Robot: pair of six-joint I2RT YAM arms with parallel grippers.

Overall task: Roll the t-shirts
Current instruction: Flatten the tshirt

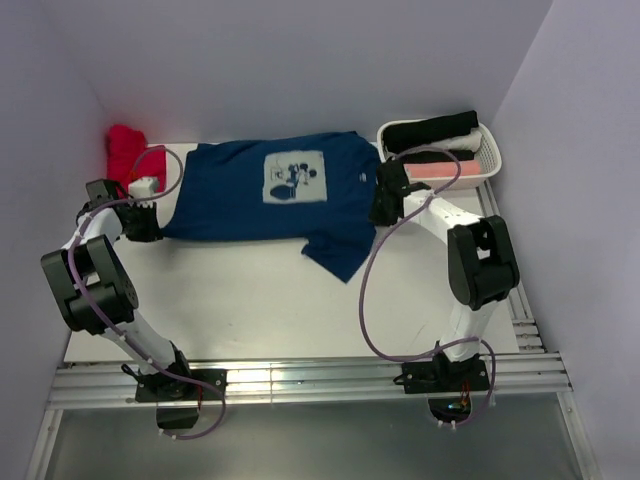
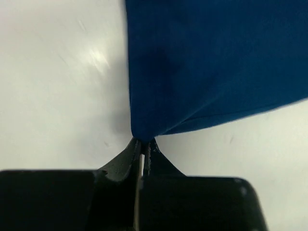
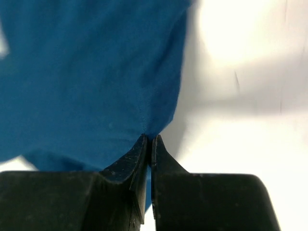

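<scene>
Navy t-shirt (image 1: 230, 205) gripped by left pincer (image 2: 143, 142) and, seemingly, right pincer (image 3: 149, 138).

Both arms (image 1: 100, 275) (image 1: 478, 262) outstretched (jaws clamped).

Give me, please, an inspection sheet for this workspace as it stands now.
Surface: white table, smooth, no stains seen.
Job's things: navy t-shirt spread flat with its print up, one sleeve lying toward the near side; red shirt bunched at the far left; black cloth and pink cloth in the white basket.
Clutter: nothing seen.
Grippers: left gripper shut on the navy t-shirt's left corner; right gripper shut on its right edge.
Cables: purple cables loop loosely along both arms.
Surroundings: pale walls on three sides; metal rails at the near edge.
</scene>
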